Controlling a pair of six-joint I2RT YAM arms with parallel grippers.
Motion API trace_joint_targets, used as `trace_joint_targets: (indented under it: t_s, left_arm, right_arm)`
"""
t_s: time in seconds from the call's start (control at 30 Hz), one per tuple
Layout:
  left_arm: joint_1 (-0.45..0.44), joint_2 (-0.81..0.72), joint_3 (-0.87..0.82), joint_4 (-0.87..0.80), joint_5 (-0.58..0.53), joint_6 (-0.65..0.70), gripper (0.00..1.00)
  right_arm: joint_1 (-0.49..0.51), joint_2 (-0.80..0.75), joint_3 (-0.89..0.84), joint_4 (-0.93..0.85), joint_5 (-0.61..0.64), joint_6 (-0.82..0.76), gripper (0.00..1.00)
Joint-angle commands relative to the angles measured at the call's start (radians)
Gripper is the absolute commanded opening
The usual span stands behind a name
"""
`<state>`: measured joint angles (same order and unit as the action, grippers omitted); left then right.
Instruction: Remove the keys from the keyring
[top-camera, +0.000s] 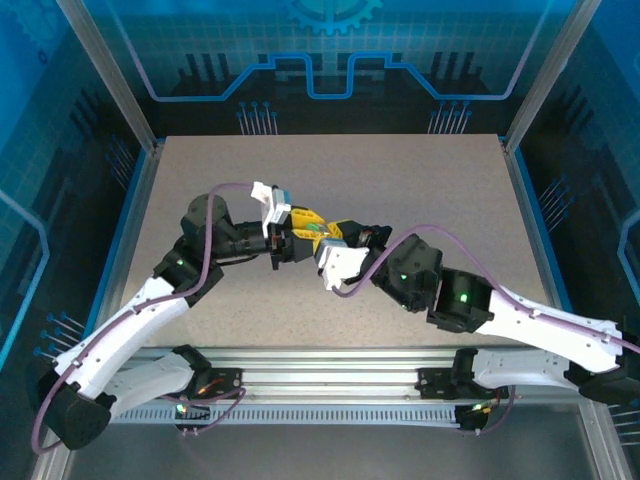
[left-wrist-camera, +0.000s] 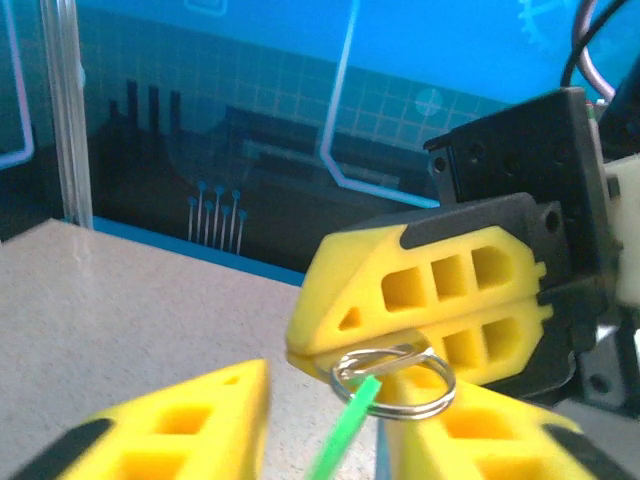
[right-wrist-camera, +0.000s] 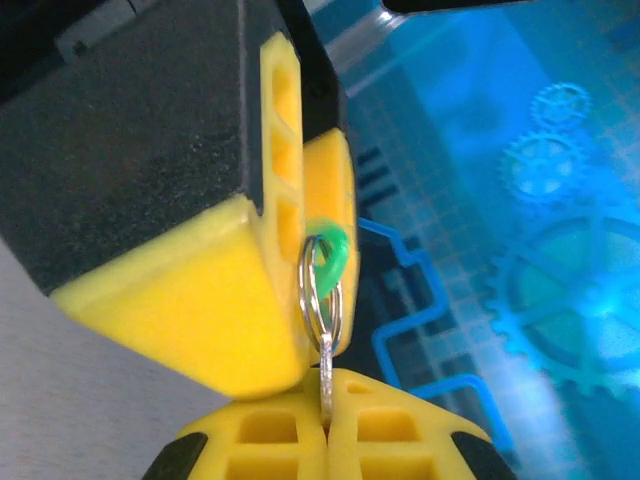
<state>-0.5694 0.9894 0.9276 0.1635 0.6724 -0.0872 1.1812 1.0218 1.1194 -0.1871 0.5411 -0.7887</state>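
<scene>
The right gripper (top-camera: 342, 235) pinches the ring (right-wrist-camera: 322, 290) steady over the table (top-camera: 440, 180), so the left gripper (top-camera: 305, 228), at its 9 o'clock with jaws spread, can work off what looks like a green key (left-wrist-camera: 345, 425).

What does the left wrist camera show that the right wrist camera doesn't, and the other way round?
Left wrist view: the silver keyring face-on as a round loop, pinched at the tips of the right gripper, a green strip slanting down between the parted fingers of the left gripper, and the table behind. Right wrist view: the ring edge-on, the green piece curling through its top, gear patterns on the blue wall. Both: the keyring, the green piece and both grippers.
</scene>
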Motion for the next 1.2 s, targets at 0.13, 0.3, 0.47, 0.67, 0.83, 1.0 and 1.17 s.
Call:
trace_joint_targets:
  t_s: [0.13, 0.3, 0.47, 0.67, 0.83, 1.0, 1.17]
  left_arm:
    - [-0.003, -0.067, -0.066, 0.085, -0.022, 0.103, 0.48]
    - [-0.004, -0.074, -0.121, 0.204, 0.016, 0.117, 0.54]
    - [-0.005, -0.054, -0.185, 0.365, 0.016, 0.110, 0.59]
    - [-0.050, -0.018, -0.195, 0.434, -0.022, 0.185, 0.61]
    - [-0.080, 0.024, -0.176, 0.451, -0.035, 0.232, 0.61]
    - [-0.100, 0.049, -0.162, 0.474, -0.063, 0.265, 0.60]
    - [-0.103, 0.052, -0.159, 0.512, -0.077, 0.258, 0.51]
  right_arm:
    - [-0.103, 0.042, 0.211, -0.394, -0.312, 0.346, 0.00]
    - [-0.170, 0.076, 0.306, -0.496, -0.462, 0.448, 0.00]
    - [-0.205, 0.098, 0.345, -0.527, -0.534, 0.496, 0.00]
    - [-0.233, 0.115, 0.377, -0.536, -0.589, 0.539, 0.00]
    - [-0.245, 0.112, 0.373, -0.512, -0.622, 0.561, 0.00]
    - [-0.257, 0.108, 0.369, -0.496, -0.656, 0.575, 0.00]
    - [-0.271, 0.100, 0.347, -0.480, -0.665, 0.588, 0.00]
